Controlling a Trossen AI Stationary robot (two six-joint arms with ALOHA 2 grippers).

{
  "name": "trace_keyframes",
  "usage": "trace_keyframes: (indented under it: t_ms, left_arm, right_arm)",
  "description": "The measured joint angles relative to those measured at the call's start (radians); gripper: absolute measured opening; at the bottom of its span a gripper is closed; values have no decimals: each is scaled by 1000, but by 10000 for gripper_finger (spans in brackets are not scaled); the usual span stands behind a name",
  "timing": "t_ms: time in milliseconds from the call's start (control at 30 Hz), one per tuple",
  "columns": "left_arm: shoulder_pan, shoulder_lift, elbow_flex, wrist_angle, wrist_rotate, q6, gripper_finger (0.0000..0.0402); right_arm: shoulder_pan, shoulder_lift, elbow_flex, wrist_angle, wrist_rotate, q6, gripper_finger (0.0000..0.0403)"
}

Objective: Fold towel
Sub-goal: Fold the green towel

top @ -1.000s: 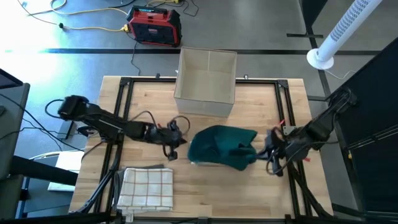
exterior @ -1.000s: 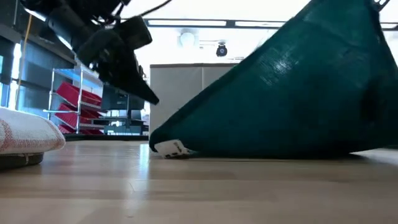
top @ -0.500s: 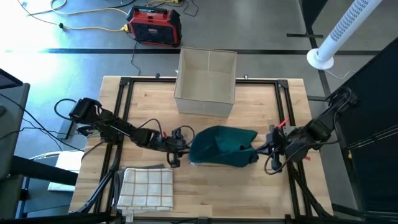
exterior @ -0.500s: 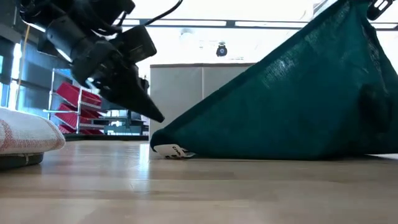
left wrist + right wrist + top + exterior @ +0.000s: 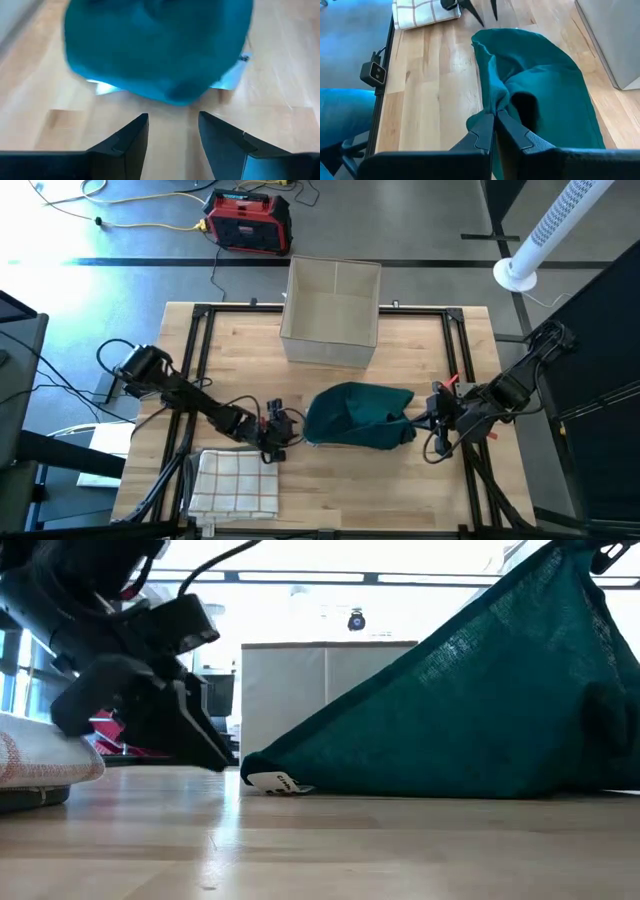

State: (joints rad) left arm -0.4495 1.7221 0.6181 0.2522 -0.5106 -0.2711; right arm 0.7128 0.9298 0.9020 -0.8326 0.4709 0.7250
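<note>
Tabletop (image 5: 250, 350): right jaws pinching towel (image 5: 355, 416)

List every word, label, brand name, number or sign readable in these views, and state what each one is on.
No text can be read in any view.
White tag at the green towel edge: any print too small to read.
Red and black case on the floor: no marking legible.
Checked folded cloth and grey box: no lettering visible.
</note>
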Motion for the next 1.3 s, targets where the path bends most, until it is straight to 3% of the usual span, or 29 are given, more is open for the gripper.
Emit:
trace_keyframes:
  t_ms: [267,533,633,767,833,967,1200,1300]
  left_arm:
    - [1,86,28,76,-104,2,184]
    - [51,128,29,196,-133,-31,173]
    - [77,106,30,214,-149,-61,131]
    - [107,52,29,186,-153,-61,27]
    - [119,3,30,168,-152,-46,10]
    - [144,-144,48,-1,-58,-33,9]
    - [180,-406,192,-511,246,-142,2]
    - [170,-474,279,-717,327,-203,1]
  right_arm:
    - [0,0,0,0,0,-2,0]
    - [0,0,0,2,0,-8,0]
    - [0,0,0,2,0,-8,0]
    - [0,0,0,3,0,-8,0]
    - [0,0,0,8,0,-8,0]
    - [1,-1,0,38,-10,-18,0]
    - [1,-12,0,208,-37,-152,0]
    - [2,-25,0,300,-50,-216,0]
